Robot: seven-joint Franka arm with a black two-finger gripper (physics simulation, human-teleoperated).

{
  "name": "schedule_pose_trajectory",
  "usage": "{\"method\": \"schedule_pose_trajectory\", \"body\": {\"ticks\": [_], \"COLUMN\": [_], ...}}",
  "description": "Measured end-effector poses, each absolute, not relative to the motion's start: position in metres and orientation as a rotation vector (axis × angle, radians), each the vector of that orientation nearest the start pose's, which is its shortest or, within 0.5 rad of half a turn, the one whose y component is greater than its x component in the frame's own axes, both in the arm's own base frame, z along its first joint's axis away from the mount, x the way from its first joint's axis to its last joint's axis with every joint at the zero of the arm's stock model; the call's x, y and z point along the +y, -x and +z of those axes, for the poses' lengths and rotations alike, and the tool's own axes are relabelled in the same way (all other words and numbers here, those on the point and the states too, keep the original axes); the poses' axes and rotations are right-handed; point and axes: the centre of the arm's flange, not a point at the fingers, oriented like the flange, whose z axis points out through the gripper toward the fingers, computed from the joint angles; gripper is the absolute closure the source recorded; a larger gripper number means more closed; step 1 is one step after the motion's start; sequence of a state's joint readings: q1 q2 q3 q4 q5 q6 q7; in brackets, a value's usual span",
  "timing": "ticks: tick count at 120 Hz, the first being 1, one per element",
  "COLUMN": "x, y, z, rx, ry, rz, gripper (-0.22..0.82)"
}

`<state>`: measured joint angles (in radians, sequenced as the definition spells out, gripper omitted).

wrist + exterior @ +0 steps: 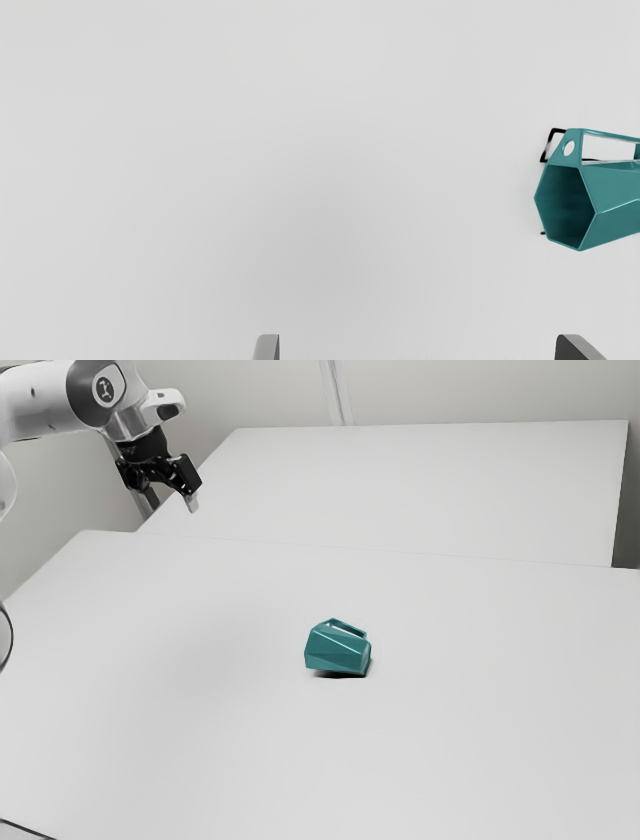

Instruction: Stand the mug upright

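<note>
The gripper [192,503] hangs high above the table at the exterior view's upper left, well apart from the mug. A teal faceted mug [338,649] lies on its side on the table, its handle toward the far side. In the wrist view the mug [617,195] shows its open mouth and part of its handle, with its base end cut off by the view's edge. The gripper [417,346] is open there, its two fingertips wide apart with nothing between them.
The mug rests on a wide white table [200,740]. Behind it stands a second white surface [420,480], with pale walls beyond.
</note>
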<state>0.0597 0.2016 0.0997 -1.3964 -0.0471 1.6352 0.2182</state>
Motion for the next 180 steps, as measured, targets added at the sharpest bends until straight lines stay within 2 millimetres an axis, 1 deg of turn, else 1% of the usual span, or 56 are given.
{"method": "schedule_pose_trajectory", "body": {"ticks": [29,44,55,65,78,90,108,118,130,142,153,163,180], "x": [0.087,0.085,0.078,0.078,0.077,0.07,0.062,0.059,0.051,0.048,0.041,0.031,0.018], "y": [-0.615,-0.613,-0.612,-0.61,-0.604,-0.601,-0.597,-0.595,-0.599,-0.603,-0.605,-0.599,-0.591], "z": [0.595,0.578,0.568,0.549,0.509,0.474,0.429,0.41,0.382,0.357,0.342,0.327,0.312], "rx": [0.089,0.087,0.086,0.05,-0.002,-0.036,-0.108,-0.135,-0.12,-0.115,-0.101,-0.121,-0.139], "ry": [3.165,3.181,3.233,3.345,3.51,3.636,3.776,3.828,3.857,3.878,3.91,3.958,4.03], "rz": [-0.064,-0.011,0.005,0.037,0.067,0.039,-0.027,-0.07,-0.057,-0.046,-0.062,-0.07,-0.121], "gripper": [0.0,0.0,0.0,0.0,0.0,0.0,0.0,0.0,0.0,0.0,0.0,0.0,0.0]}}
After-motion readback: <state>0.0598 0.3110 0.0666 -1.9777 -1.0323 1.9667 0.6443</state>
